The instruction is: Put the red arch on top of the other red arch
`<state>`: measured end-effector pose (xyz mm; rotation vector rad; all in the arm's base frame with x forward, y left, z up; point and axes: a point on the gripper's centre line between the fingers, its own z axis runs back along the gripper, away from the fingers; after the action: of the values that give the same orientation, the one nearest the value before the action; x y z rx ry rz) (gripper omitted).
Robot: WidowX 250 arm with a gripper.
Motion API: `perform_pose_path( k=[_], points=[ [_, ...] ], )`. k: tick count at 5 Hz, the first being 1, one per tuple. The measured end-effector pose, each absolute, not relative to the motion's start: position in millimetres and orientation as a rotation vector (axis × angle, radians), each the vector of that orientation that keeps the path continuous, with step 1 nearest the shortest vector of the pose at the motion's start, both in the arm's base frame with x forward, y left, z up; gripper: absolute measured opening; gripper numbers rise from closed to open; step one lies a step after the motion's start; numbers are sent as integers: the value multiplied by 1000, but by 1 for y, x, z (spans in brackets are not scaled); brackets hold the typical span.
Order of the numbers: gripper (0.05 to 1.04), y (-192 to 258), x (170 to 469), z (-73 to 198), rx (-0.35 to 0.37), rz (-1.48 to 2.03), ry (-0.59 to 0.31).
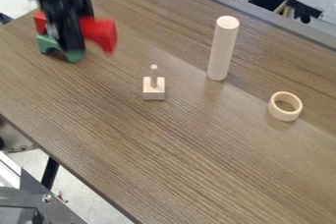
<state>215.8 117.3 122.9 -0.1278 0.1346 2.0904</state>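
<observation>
Because the gripper [70, 41] hides the middle of the red pieces, how far the stacking has come can only be judged in part. The task's red arch [99, 32] shows just to the right of the gripper in the view, at the upper left of the surface [197, 169]. Another bit of red [41, 22] shows to the gripper's left, directly above one end of the green arch [48, 44]. That bit may belong to the second red arch, resting on the green one, or it may be the far end of the same piece; I cannot tell which. Whether the gripper is open, closed or clamped on the red arch cannot be told either.

No finished pair, one red arch squarely on top of the other, can be made out, so I judge the job unfinished. If the right-hand piece is the one to be placed, what is left is to line it up over its mate, set it down level and let go cleanly. The wooden cylinder [223, 48], pegged block [154, 89] and wooden ring [285, 115] stand well apart and need no handling.
</observation>
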Motion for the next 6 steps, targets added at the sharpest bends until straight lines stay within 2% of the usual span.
perform_pose_path(
  k=[1, 2, 3, 6],
  points=[
    [605, 142, 228, 141, -137, 2067, 139],
    [605, 167, 232, 148, -173, 2065, 148],
    [605, 192, 239, 144, -165, 2078, 159],
    [605, 236, 275, 129, -46, 2043, 122]
  ],
)
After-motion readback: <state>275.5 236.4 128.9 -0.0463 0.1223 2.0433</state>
